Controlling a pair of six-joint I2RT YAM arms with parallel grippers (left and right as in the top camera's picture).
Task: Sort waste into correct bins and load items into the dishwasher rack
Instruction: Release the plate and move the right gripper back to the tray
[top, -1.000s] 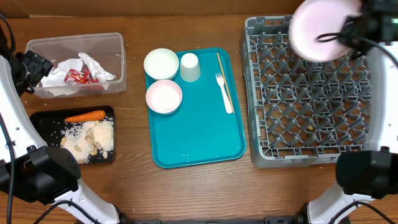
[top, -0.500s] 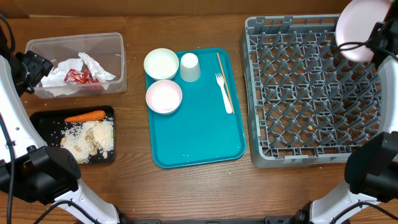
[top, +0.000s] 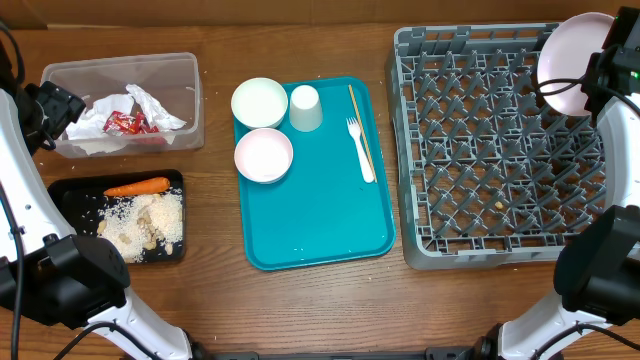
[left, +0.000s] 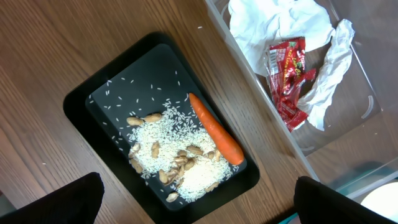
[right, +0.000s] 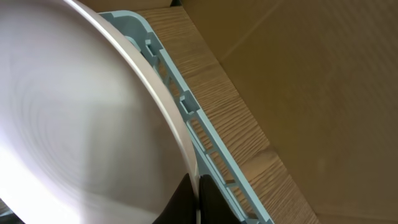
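My right gripper (top: 600, 72) is shut on the rim of the large pale pink plate (top: 570, 62), tilted on edge over the far right corner of the grey dishwasher rack (top: 495, 245). In the right wrist view the plate (right: 74, 112) sits just inside the rack wall (right: 205, 137), pinched by the fingers (right: 194, 202). My left gripper (left: 193, 205) is open and empty above the black tray (top: 70, 190) holding the carrot (top: 137, 186), rice and nuts (top: 145, 222). The clear tub (top: 190, 100) holds white napkins (top: 150, 105) and the red wrapper (top: 128, 123).
The teal serving tray (top: 320, 210) holds a white bowl, a pale pink bowl, a white cup (top: 305, 107), a wooden stick (top: 359, 125) and a white fork (top: 358, 148). A cardboard wall stands behind the table.
My right gripper carried the plate from the rack's back middle to its far right corner and lowered it a little toward the rack. The left arm has not moved.
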